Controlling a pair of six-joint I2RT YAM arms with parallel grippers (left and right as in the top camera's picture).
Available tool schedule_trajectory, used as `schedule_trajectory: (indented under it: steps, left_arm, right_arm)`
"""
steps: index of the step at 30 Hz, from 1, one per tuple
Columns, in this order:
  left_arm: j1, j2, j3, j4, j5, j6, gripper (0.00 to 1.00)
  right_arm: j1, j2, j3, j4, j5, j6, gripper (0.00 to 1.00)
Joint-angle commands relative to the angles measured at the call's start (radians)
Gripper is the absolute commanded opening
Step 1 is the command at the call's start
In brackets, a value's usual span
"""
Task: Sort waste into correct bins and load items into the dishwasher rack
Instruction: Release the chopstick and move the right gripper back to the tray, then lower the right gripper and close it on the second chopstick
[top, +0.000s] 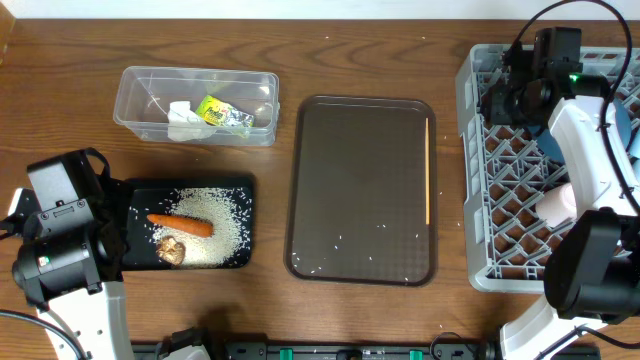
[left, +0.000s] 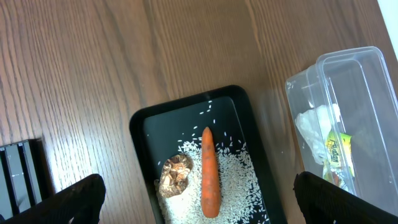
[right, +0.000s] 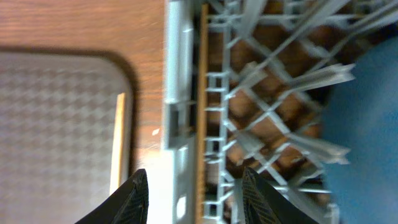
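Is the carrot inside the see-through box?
No, the carrot lies on white rice in the black tray, apart from the clear tub.

We see a wood-grain table (top: 60, 60), a clear glossy plastic tub (top: 128, 108), a smooth black tray (left: 180, 124), a matt, checker-textured brown serving tray (right: 56, 112) and, at three o'clock, a grey plastic rack (top: 470, 180).
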Motion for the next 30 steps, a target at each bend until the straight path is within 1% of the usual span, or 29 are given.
schedule_trajectory:
  steps: [1, 3, 4, 6, 8, 9, 16, 19, 21, 24, 30]
  left_arm:
    - [0.006, 0.001, 0.001, -0.002, -0.023, 0.006, 0.98]
    - [0.006, 0.001, 0.001, -0.002, -0.023, 0.006, 0.98]
    - [0.006, 0.001, 0.001, -0.002, -0.023, 0.006, 0.98]
    - [0.006, 0.001, 0.001, -0.002, -0.023, 0.006, 0.98]
    - [0.006, 0.001, 0.001, -0.002, -0.023, 0.006, 0.98]
    - [0.006, 0.001, 0.001, -0.002, -0.023, 0.006, 0.98]
    - [0.006, 0.001, 0.001, -0.002, -0.023, 0.006, 0.98]
    - [0.006, 0.001, 0.001, -0.002, -0.023, 0.006, 0.98]
    - [0.006, 0.001, 0.001, -0.002, -0.023, 0.006, 0.98]
    - [0.006, 0.001, 0.001, -0.002, -0.023, 0.006, 0.98]
    - [0.006, 0.001, 0.001, -0.002, -0.023, 0.006, 0.98]
  right_arm:
    - [0.004, -0.054, -0.001, -0.019, -0.154, 0.020, 0.44]
    - [0.018, -0.091, -0.001, -0.031, -0.225, 0.020, 0.46]
    - [0.030, -0.113, -0.001, -0.035, -0.261, 0.020, 0.49]
    - [0.061, -0.146, -0.001, -0.040, -0.300, 0.027, 0.58]
    - [0.105, -0.169, -0.001, -0.045, -0.290, 0.063, 0.71]
    - [0.130, -0.172, -0.001, -0.050, -0.267, 0.094, 0.72]
    - [0.331, -0.110, -0.001, -0.123, 0.036, 0.289, 0.72]
    - [0.399, -0.058, -0.001, -0.122, 0.081, 0.343, 0.72]
    - [0.436, -0.018, -0.001, -0.133, 0.133, 0.412, 0.71]
    - [0.469, 0.041, -0.001, -0.146, 0.220, 0.487, 0.70]
    - [0.474, 0.134, -0.001, -0.165, 0.235, 0.507, 0.71]
